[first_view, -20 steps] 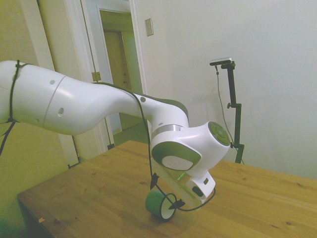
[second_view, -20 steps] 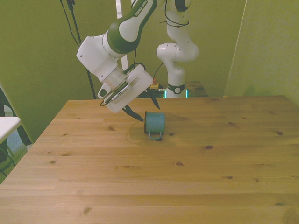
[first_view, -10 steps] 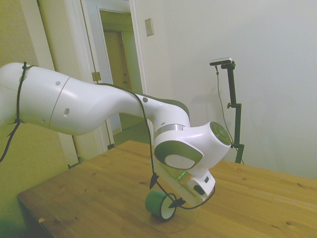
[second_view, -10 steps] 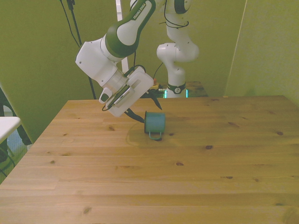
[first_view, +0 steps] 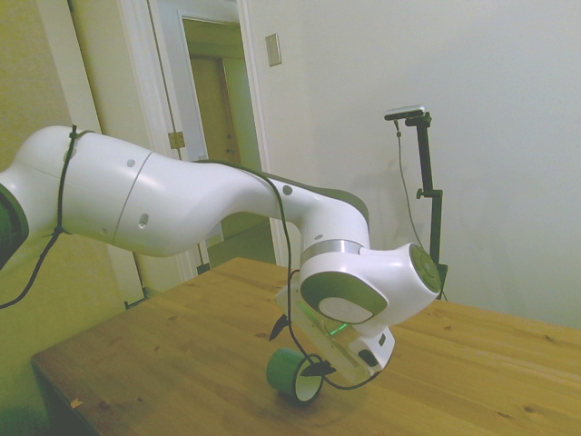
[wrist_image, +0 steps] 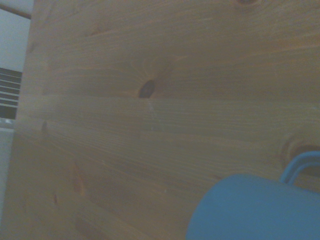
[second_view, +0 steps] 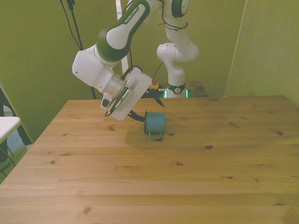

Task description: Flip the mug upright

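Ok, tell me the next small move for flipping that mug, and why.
Probably ease the gripper forward until its open fingers straddle the mug's rim, then close. The mug lies on its side on the table, handle toward the front camera, and the fingers sit at its edge without gripping it.

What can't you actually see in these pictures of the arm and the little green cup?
- Small teal-green mug, front view: its opening faces away, so the inside is hidden.
- Side view: the mug's handle is out of sight.
- Wrist view: the picture's edge cuts off the mug.
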`<state>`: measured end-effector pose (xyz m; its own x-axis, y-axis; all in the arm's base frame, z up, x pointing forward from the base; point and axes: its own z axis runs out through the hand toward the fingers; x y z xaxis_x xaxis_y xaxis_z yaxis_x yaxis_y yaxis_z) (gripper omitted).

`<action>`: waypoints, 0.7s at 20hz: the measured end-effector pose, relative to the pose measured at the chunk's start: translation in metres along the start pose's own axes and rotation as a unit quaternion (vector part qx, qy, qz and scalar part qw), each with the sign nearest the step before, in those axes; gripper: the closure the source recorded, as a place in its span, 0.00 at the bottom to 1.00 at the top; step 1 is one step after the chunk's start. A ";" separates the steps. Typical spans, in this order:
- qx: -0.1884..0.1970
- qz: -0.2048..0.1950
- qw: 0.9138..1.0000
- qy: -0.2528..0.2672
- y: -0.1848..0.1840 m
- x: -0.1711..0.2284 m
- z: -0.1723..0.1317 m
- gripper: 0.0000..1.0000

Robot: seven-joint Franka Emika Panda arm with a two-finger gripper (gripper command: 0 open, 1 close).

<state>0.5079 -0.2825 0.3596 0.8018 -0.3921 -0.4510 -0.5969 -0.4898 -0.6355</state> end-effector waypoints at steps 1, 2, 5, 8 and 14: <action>0.007 0.000 1.000 -0.005 0.001 0.001 0.001 0.00; 0.013 0.001 1.000 -0.012 0.001 0.002 0.002 0.00; 0.026 0.000 0.999 -0.026 -0.001 0.002 0.005 0.00; 0.031 -0.003 0.999 -0.038 -0.005 0.000 0.010 0.00; 0.041 -0.001 0.998 -0.048 -0.004 0.003 0.017 1.00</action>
<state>0.5135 -0.2683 0.3498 0.8040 -0.3128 -0.5057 -0.5946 -0.4238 -0.6833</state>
